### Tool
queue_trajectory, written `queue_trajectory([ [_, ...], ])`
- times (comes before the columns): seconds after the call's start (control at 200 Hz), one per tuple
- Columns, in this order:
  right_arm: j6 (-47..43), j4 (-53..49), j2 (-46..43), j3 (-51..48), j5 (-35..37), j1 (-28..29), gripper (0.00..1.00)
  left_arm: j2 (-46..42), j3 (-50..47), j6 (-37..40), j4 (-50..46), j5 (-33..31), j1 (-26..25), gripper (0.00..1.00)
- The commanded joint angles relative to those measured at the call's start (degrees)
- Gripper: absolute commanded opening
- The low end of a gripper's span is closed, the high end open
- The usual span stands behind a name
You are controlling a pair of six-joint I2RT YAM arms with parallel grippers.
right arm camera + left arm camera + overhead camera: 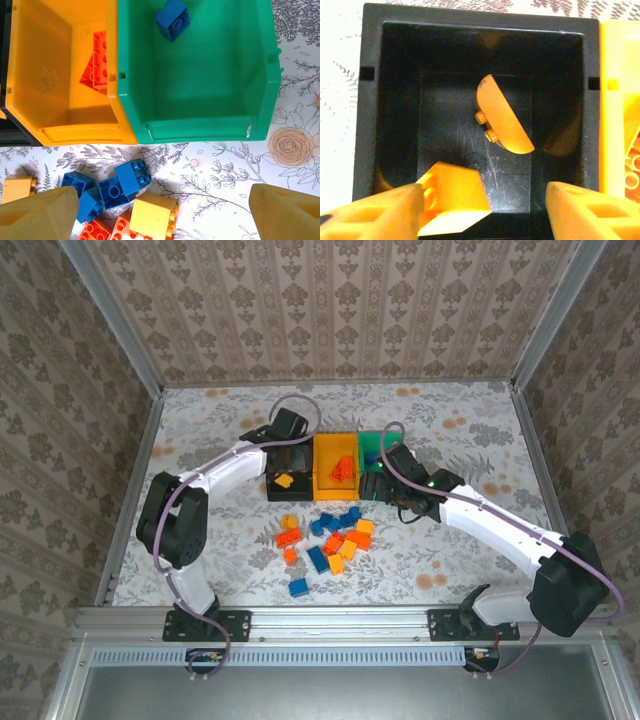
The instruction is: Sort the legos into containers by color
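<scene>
My left gripper (485, 205) hangs open over the black bin (370, 100). A yellow-orange brick (452, 195) is in the bin below its left finger (385, 212), well clear of the right finger. A curved yellow-orange piece (502, 117) lies on the bin floor. My right gripper (165, 210) is open above the table, just in front of the green bin (200, 127), which holds one blue brick (172, 19). Red-orange bricks (97, 60) lie in the orange bin (65, 132). Loose legos (330, 535) in all three colours lie in front of the bins.
Below the right gripper's left side lie blue bricks (117, 185) and a yellow brick (152, 215); bare floral cloth is under its right side. Patterned walls and a metal frame enclose the table (470, 440).
</scene>
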Motion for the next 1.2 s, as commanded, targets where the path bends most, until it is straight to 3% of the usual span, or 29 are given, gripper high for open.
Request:
queue_trajectory([
  [0.0,0.1,-2.5,-1.8,-1.1,-0.5,-0.3,0.89,-4.3,1.3,-0.4,0.4,1.4,-0.4,0.79],
  [0.145,-1.3,-3.5,-2.2,-2.2,-2.7,-0.3,0.89,-13.2,-2.4,-1.0,2.0,3.7,-1.6,0.90],
  [0.205,-1.8,-3.7,-2.3,-2.9,-4.0,-0.2,0.88,-17.6,-4.3,-1.0,2.2,4.0,-2.6,1.00],
  [0.485,-3.8,-0.5,0.1,-7.5,-12.8,3.2,0.86,-37.9,-21.0,-4.5,4.7,2.9,-8.1,1.00],
  [0.64,-2.6,1.2,3.2,-7.8,-10.4,6.9,0.86,-46.5,-29.9,-7.1,3.5,0.2,-10.4,1.00],
  [0.845,0.7,3.8,7.9,-6.5,-6.5,7.1,0.87,-52.4,-35.9,-10.0,1.8,-0.9,-10.6,1.00],
  [1.195,4.0,4.0,14.7,-5.3,-3.7,5.9,0.83,-53.6,-37.0,-10.1,0.6,-1.8,-10.5,1.00],
])
